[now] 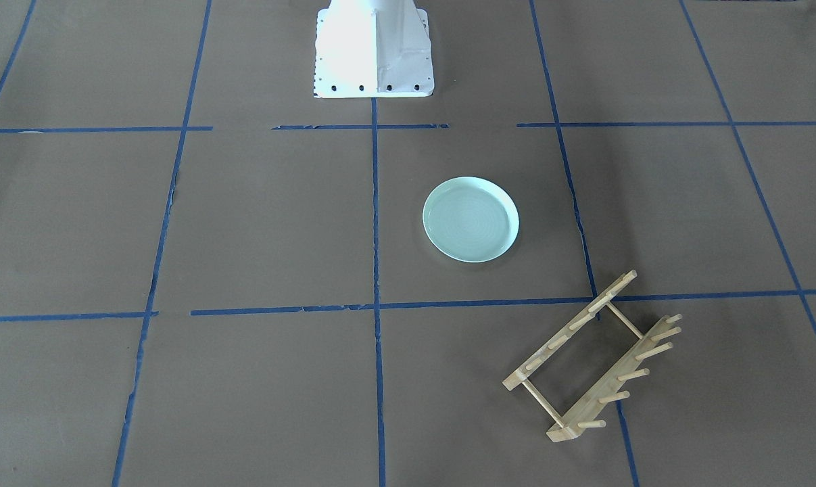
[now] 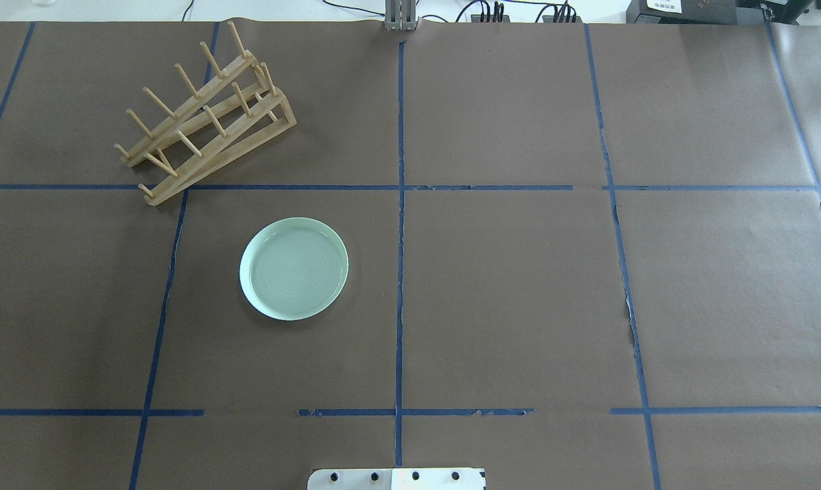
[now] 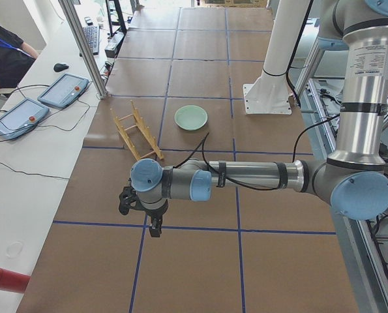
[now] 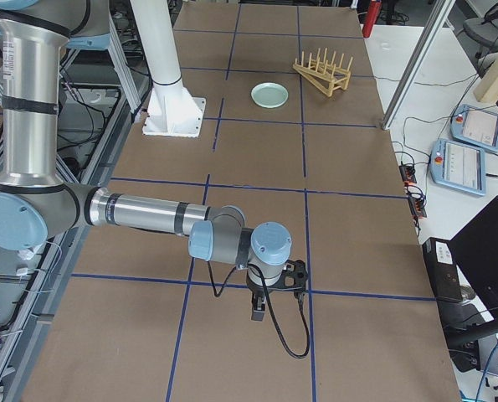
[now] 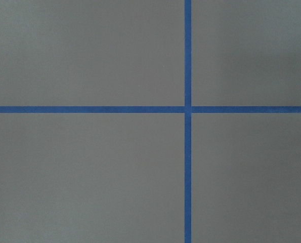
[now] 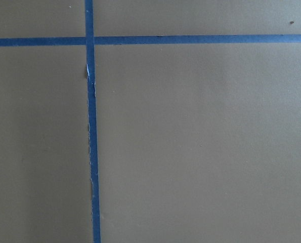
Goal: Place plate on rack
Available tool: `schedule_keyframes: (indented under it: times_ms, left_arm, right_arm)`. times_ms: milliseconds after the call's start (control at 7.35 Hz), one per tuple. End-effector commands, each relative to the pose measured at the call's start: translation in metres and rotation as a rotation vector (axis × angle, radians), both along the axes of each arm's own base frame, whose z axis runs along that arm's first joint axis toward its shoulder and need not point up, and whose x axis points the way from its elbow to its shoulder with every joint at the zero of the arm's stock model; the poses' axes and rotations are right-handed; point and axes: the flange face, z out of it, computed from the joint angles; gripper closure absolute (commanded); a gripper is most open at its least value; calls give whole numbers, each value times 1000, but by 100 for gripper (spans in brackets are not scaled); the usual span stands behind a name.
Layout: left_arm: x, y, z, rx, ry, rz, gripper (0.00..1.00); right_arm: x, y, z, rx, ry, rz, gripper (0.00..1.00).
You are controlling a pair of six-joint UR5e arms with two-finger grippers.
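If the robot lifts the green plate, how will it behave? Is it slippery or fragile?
The plate looks glazed and shiny, so probably stiff and slippery. It lies flat with a low rim, so there is little edge to grip. It seems ceramic, likely fragile if dropped.

I'm running this from afar, and it is plainly a robotics lab, nobody's kitchen. The table (image 2: 505, 299) is papered in brown and squared off with blue tape (image 2: 400, 272). A white pedestal (image 1: 372, 47) with bolt holes along its foot stands on it, and two industrial arms, the left arm (image 3: 246, 176) and the right arm (image 4: 140, 209), reach over the paper. On the side bench lie teach pendants (image 3: 64, 90), a keyboard (image 3: 92, 39) and a mouse (image 3: 61, 66). An aluminium frame post (image 3: 83, 45) rises beside them, plugged cables (image 2: 488, 10) line the far edge, and an operator (image 3: 1, 55) wearing a lanyard sits at the bench.
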Motion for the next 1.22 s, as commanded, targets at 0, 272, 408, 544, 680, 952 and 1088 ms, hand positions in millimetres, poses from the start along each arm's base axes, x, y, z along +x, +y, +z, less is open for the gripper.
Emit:
schedule_keyframes:
  times_ms: [0,272,408,544,680,952,1088]
  left_arm:
    - [0,0,-6,11,0,2,0]
    - [1,-6,-50,88,1,-3,0]
    - [13,-7,-86,153,2,19,0]
    - [25,-7,-125,203,8,13,0]
    - [60,0,-182,227,33,-7,0]
    - [141,1,-282,176,129,-64,0]
    - [192,-5,-331,125,187,-78,0]
  right_arm:
    - [0,0,0,0,0,1,0]
    - [0,0,0,0,0,-1,0]
    - [0,0,0,0,0,-1,0]
    - [0,0,0,0,0,-1,0]
    - [0,0,0,0,0,-1,0]
    - [0,0,0,0,0,-1,0]
    - [0,0,0,0,0,-1,0]
